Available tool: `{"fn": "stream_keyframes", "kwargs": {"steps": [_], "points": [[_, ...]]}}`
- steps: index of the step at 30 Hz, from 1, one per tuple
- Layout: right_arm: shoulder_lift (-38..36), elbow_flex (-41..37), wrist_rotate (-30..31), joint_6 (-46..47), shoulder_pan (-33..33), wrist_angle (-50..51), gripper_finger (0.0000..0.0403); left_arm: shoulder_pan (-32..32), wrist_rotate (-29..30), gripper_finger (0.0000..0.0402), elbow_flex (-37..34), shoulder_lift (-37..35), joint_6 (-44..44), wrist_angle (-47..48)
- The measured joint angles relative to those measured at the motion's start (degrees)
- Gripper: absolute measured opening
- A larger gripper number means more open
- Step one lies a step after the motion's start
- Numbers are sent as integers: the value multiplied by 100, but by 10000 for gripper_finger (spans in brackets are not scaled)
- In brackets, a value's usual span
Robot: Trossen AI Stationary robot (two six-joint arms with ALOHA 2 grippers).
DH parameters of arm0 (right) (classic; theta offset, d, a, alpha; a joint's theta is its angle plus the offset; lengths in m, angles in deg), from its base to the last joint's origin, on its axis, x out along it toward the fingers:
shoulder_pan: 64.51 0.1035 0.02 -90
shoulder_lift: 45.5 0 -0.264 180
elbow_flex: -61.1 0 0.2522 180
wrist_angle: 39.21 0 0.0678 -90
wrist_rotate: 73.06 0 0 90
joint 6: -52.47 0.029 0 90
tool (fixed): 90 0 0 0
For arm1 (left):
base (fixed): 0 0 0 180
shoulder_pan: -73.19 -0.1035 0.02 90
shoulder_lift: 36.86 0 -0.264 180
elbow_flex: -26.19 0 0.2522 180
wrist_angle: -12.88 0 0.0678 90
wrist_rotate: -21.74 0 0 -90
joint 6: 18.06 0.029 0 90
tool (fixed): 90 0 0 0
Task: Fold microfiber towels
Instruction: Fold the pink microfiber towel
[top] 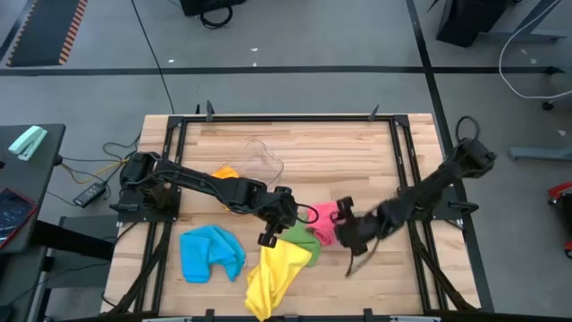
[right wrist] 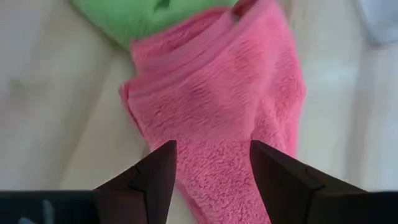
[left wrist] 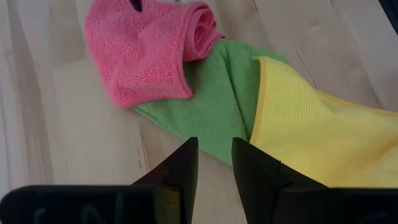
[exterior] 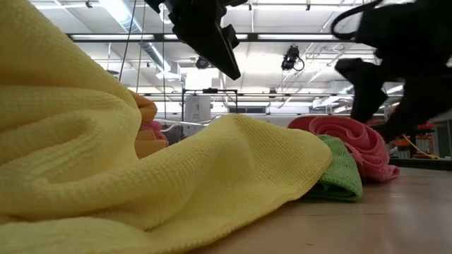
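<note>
A pink towel (top: 323,217) (right wrist: 217,106), rolled at one end, lies with one edge on a green towel (top: 299,240) (left wrist: 211,106). A crumpled yellow towel (top: 277,273) (left wrist: 317,137) overlaps the green one's other side. A blue towel (top: 212,252) lies bunched at the near left, and an orange towel (top: 225,173) farther back. My left gripper (top: 268,238) (left wrist: 214,143) hovers over the green and yellow towels, open a little, with nothing between its fingers. My right gripper (top: 344,228) (right wrist: 211,146) hangs open just above the pink towel, one finger on either side of its near part.
A clear plastic tub (top: 261,159) stands at the far middle of the wooden table (top: 357,152), beside the orange towel. Black frame rails (top: 398,179) run along the table's sides. Bare wood lies to the right of the pink towel and along the near right.
</note>
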Motion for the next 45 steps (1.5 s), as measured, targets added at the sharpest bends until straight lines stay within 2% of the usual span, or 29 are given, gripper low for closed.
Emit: {"fn": "stream_keyframes", "kwargs": {"steps": [6, 13, 19, 23, 28, 36, 40, 45], "points": [[753, -1, 1528, 223, 960, -2, 212, 0, 0, 107, 0, 0, -140, 4], [1122, -2, 2368, 278, 1493, 628, 212, 0, 0, 107, 0, 0, -136, 6], [1409, -151, 2456, 263, 1310, 654, 212, 0, 0, 107, 0, 0, -138, 11], [1556, -152, 2749, 228, 1185, 537, 212, 0, 0, 107, 0, 0, -138, 29], [1525, -152, 2817, -17, 1068, 257, 212, 0, 0, 107, 0, 0, -140, 48], [1160, -152, 2834, -132, 1123, -55, 212, 0, 0, 107, 0, 0, -140, 148], [1250, -150, 2815, -237, 1012, -187, 212, 0, 0, 107, 0, 0, -142, 148], [1459, -150, 2513, -355, 811, -445, 210, 0, 0, 107, 0, 0, -179, 167]]}}
